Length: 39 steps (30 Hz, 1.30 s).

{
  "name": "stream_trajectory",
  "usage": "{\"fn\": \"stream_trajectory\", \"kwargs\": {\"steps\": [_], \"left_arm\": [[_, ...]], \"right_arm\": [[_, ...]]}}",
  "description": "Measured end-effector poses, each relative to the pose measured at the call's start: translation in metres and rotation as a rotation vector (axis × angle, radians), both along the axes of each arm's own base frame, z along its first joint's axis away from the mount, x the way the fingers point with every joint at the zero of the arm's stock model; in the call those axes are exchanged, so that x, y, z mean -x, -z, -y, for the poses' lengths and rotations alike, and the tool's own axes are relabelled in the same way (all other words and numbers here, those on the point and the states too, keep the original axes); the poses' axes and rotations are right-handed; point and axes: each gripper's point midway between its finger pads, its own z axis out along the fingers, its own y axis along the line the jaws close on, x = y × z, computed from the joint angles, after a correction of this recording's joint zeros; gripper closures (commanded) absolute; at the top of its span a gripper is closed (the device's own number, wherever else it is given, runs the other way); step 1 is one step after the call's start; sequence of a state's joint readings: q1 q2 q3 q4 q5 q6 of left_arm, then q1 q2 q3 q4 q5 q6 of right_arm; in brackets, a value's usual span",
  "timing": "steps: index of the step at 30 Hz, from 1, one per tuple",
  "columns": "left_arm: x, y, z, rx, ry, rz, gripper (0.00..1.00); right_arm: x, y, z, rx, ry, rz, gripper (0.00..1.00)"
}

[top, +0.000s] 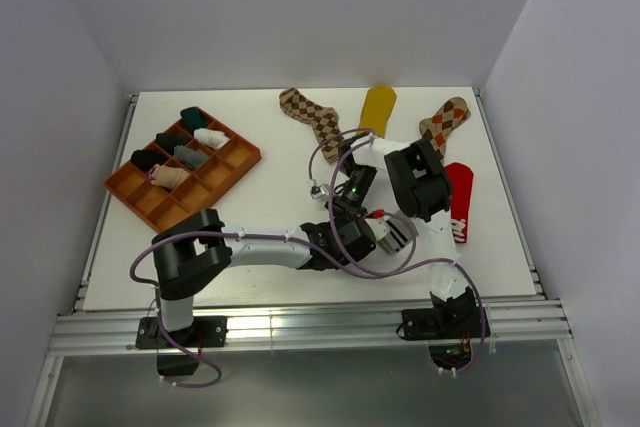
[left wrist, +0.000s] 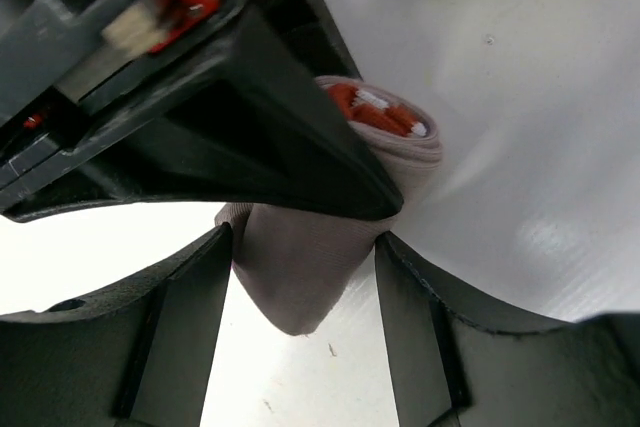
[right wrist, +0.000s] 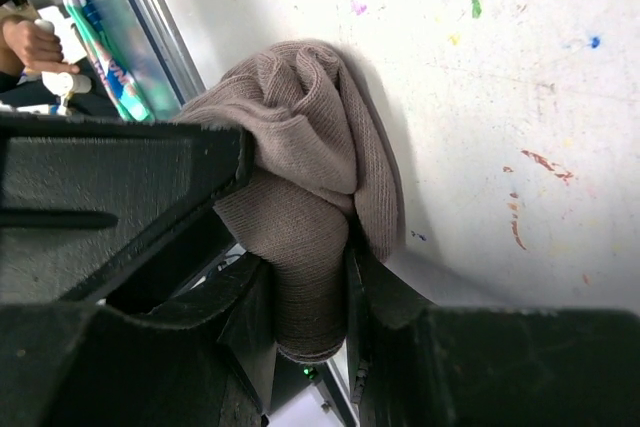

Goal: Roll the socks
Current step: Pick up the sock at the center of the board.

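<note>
A taupe sock with a red-striped cuff [left wrist: 300,277] is bunched into a loose roll at the table's centre, and only my right gripper holds it. My left gripper [left wrist: 305,237] has the roll between its open fingertips, with the cuff [left wrist: 385,117] showing at the far end. My right gripper [right wrist: 305,277] is shut on a fold of the same sock [right wrist: 310,157]. In the top view the two grippers [top: 352,227] [top: 352,192] meet and hide most of it. A grey sock with black stripes [top: 400,232] lies right beside them.
Two brown argyle socks [top: 312,115] [top: 445,122], a mustard sock [top: 378,107] and a red sock [top: 460,197] lie flat at the back and right. An orange compartment tray [top: 250,155] with several rolled socks stands at the back left.
</note>
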<state>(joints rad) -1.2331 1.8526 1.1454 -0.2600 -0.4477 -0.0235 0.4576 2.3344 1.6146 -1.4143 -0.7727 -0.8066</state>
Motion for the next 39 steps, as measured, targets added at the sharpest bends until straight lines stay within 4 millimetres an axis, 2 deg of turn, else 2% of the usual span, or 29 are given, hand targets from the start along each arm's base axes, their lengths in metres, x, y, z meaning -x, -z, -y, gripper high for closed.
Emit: {"fn": "stream_trajectory", "kwargs": {"steps": [8,18,32,37,39], "left_arm": [[0.001,0.005,-0.004,-0.138,0.038,0.113,0.34],[-0.002,0.002,-0.002,-0.211,0.063,0.168,0.33],[-0.001,0.008,0.007,-0.232,0.122,0.018,0.37],[-0.001,0.012,0.007,-0.207,0.129,-0.053,0.42],[0.000,0.014,0.007,-0.198,0.132,-0.075,0.48]], "right_arm": [[0.001,0.000,0.002,0.009,0.002,-0.021,0.80],[0.001,0.000,0.002,0.009,0.001,-0.021,0.80],[0.004,0.001,0.005,0.010,-0.009,-0.037,0.80],[0.003,0.001,0.005,0.006,-0.009,-0.037,0.80],[0.003,0.001,0.005,0.005,-0.009,-0.037,0.79]]}}
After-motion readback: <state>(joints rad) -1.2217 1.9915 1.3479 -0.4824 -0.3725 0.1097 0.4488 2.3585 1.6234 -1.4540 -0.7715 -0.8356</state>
